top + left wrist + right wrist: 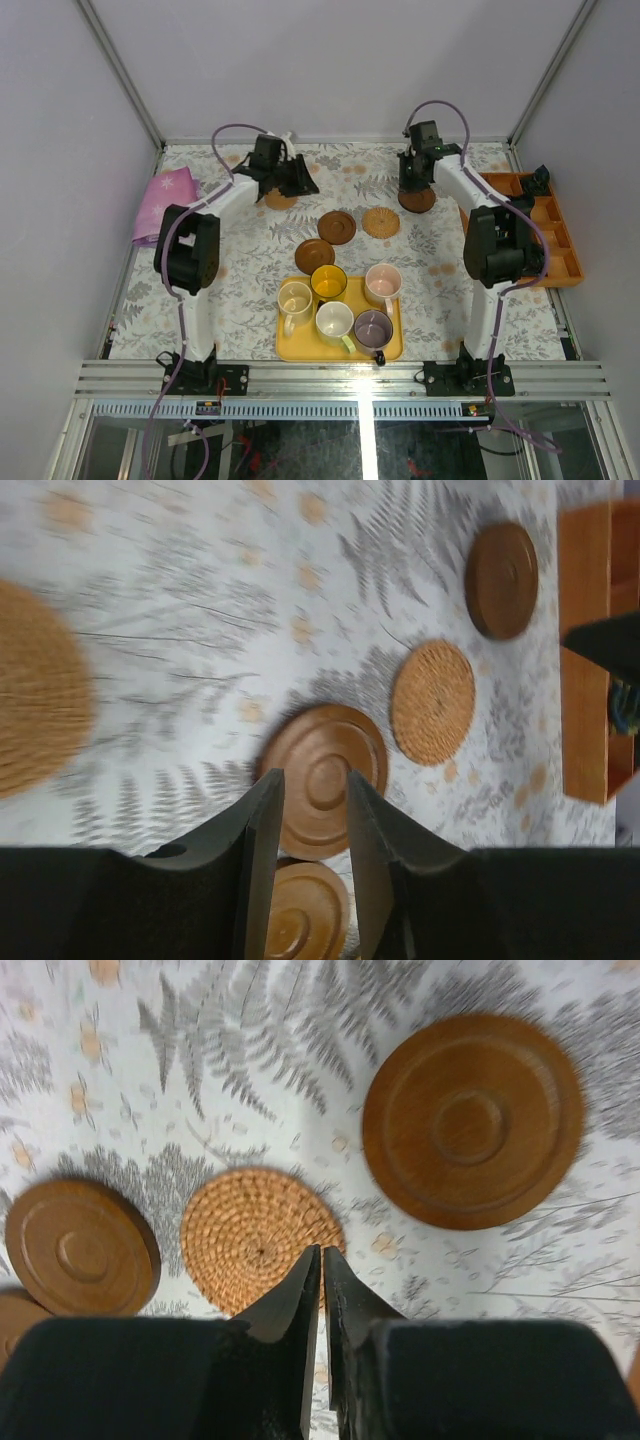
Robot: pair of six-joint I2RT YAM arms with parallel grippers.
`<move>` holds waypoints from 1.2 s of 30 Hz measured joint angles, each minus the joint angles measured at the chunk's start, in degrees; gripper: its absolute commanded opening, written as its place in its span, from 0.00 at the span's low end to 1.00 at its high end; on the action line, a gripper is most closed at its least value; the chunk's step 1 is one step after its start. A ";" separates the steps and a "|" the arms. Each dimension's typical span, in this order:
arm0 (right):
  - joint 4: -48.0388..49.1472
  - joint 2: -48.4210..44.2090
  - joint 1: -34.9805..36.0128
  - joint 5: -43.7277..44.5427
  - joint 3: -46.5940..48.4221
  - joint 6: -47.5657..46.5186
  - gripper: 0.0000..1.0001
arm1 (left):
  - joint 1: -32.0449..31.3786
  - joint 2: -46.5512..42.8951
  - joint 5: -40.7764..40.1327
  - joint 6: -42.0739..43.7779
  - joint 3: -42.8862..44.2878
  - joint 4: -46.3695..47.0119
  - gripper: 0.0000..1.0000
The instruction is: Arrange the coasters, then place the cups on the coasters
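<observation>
Spacing matters most in the step in hand, which I judge to be laying out the coasters. All five lie on the tabletop (240,290) beyond the yellow tray (290,345), and the cups (335,320) stand together on that tray, none on a coaster yet. A dark coaster (314,255) sits just past the tray's far edge, with a second dark coaster (336,227) and a woven coaster (381,222) bunched a little farther out. A light tan coaster (281,201) lies well beyond the tray's left end and a third dark coaster (417,200) well beyond its right end. The left gripper (312,780) hangs by the tan one, jaws apart and empty. The right gripper (320,1250) hangs over the third dark one, fingers parted only by a sliver, gripping nothing. To do this well, the bunched three likely need spreading so each leaves room for a cup and its handle. The discs are thin and flat, so a low pinch at the rim seems safest. A pale cloth printed with ferns and flowers covers the surface and may drag. Plain pale walls and metal rails enclose it. A purple cloth (165,200) lies far left of the tray, and an orange compartment tray (560,255) lies to its right.
</observation>
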 measured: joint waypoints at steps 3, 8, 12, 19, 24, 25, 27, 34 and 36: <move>-0.24 0.52 1.84 -0.79 -2.38 -0.28 0.05 | -4.04 1.57 1.97 0.90 0.39 0.00 0.29; -0.15 0.74 4.07 -2.25 -4.04 -0.55 0.04 | -7.91 5.16 4.37 1.90 2.25 -0.37 0.27; 0.11 0.74 4.90 -3.41 -4.72 -0.59 0.04 | -8.20 6.88 4.57 2.75 3.34 -1.20 0.27; 0.39 2.95 5.16 -5.73 -5.25 -0.37 0.04 | -8.20 9.25 4.50 3.63 4.02 -2.16 0.27; 0.20 6.54 5.18 -6.58 -5.25 -0.11 0.03 | -8.20 10.95 4.63 4.09 4.17 -4.04 0.27; 0.11 7.15 5.18 -6.69 -5.25 -0.09 0.03 | -8.22 11.26 4.72 4.13 4.24 -4.46 0.27; -0.09 7.63 5.16 -7.04 -5.01 0.07 0.03 | -8.39 11.67 4.87 4.17 4.24 -5.01 0.27; -0.76 9.11 5.22 -7.37 -2.89 0.31 0.03 | -8.55 13.27 5.22 4.33 5.01 -5.57 0.28; -0.87 9.88 5.22 -7.54 -1.81 0.48 0.02 | -8.57 13.99 5.27 4.31 6.14 -5.66 0.28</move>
